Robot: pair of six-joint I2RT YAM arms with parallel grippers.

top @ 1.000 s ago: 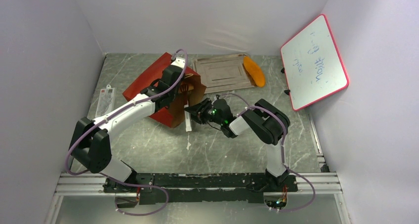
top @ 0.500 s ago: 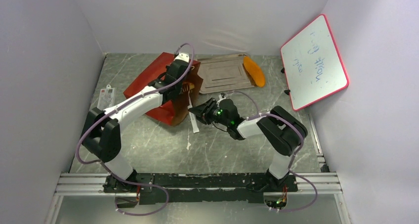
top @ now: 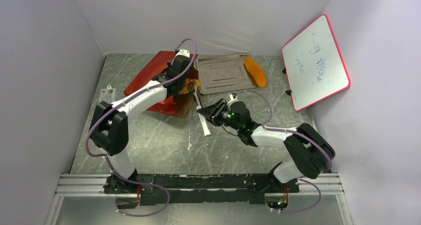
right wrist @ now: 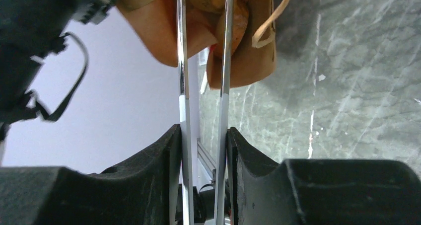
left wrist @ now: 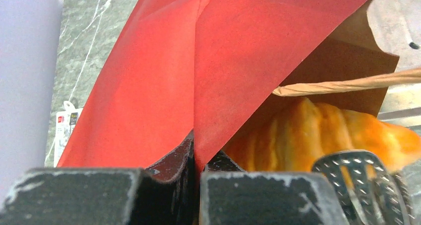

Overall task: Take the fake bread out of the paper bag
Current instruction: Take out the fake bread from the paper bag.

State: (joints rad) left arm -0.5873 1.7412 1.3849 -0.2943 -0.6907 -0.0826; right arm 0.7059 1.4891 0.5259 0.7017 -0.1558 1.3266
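Note:
The red paper bag (top: 145, 82) lies on its side with its brown mouth facing right. My left gripper (top: 181, 83) is shut on the bag's red edge (left wrist: 198, 111) at the mouth. A golden-orange ridged fake bread (left wrist: 322, 133) shows inside the opening, under the cord handle (left wrist: 347, 83). My right gripper (right wrist: 203, 140) is shut on a pair of metal tongs (right wrist: 181, 86), squeezing both blades. The tongs (top: 201, 113) reach toward the bag's mouth, and their tips flank an orange bread piece (right wrist: 236, 14). Another orange crescent (top: 255, 71) lies on the silver tray (top: 221, 73).
A pink-framed whiteboard (top: 316, 61) leans on the right wall. A small white card (top: 106, 97) lies at the left by the wall. The tray sits just behind the bag's mouth and the right gripper (top: 218, 111).
My left gripper has carried the bag's mouth slightly back. My right arm has swung right with the tongs, whose blades have closed slightly.

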